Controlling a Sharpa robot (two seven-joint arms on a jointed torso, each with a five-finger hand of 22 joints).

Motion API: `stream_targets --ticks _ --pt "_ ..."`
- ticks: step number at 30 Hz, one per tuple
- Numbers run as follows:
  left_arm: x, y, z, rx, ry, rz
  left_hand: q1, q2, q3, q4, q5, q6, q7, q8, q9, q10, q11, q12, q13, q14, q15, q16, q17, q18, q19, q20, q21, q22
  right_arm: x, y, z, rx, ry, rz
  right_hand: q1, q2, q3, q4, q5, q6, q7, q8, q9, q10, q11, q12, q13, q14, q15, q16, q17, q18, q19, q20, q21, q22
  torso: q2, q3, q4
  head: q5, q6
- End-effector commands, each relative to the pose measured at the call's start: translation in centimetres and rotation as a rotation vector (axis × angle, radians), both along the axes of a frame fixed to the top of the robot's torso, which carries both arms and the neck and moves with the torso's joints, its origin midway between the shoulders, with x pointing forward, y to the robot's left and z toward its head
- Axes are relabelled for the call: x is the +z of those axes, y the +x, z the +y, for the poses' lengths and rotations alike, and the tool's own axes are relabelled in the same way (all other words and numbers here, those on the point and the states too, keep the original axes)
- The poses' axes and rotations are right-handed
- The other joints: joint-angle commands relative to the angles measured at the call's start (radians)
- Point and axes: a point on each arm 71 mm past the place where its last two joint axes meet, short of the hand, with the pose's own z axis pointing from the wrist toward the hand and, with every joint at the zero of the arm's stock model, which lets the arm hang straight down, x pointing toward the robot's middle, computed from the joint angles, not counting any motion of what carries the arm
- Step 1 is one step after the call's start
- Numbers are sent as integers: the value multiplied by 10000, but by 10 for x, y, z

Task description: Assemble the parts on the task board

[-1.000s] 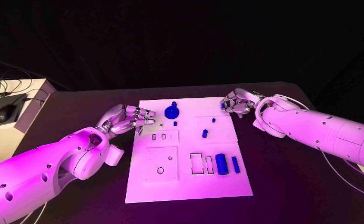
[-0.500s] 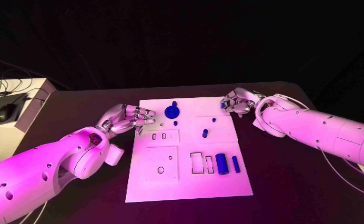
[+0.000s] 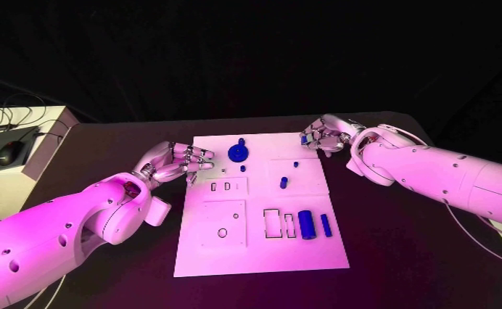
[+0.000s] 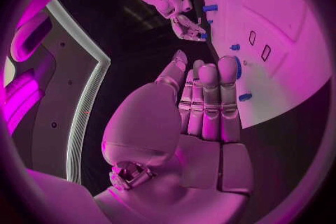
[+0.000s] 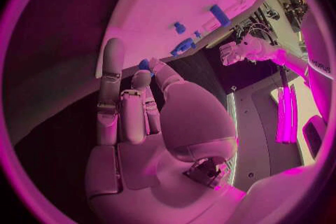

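**Carrying a small part at the board's far corner**

Holding a small blue part point(image 5: 145, 64) between thumb and fingers, the right hand point(image 3: 326, 136) has edged a little further along the board's point(image 3: 262, 251) far right corner over the last second. Otherwise hardly anything has moved. I take this to mean the part is still being carried and has not yet been seated, so the task is at an early stage.

The left hand point(image 3: 175, 161) waits just off the board's left edge. Its fingers point(image 4: 210, 102) are stretched out side by side with the thumb apart, and it holds nothing.

On the board, a round blue part point(image 3: 239, 152) lies near the far edge, closest to the left hand. A small peg point(image 3: 282, 183) sits near the middle, and two long blue blocks point(image 3: 305, 225) lie toward the near right, well apart from both hands.

The board rests on the dark desk point(image 3: 397, 251).
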Motion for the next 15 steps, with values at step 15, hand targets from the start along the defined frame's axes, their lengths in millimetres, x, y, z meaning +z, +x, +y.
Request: stream_targets --ticks 15 --pt "0 1 2 31 -65 14 -25 98 46 -8 -14 22 3 -51 -5 48 8 -31 -7 70 2 -36 -5 273 -44 -12 -54 -1 24 -26 76 19 564 845 -25 -116 22 -78 -76 221 224 65 10 33 -82 -63 -4 27 -46 -119 -75 66 372 -68 20 -40 -175 -114 -36 368 -237"
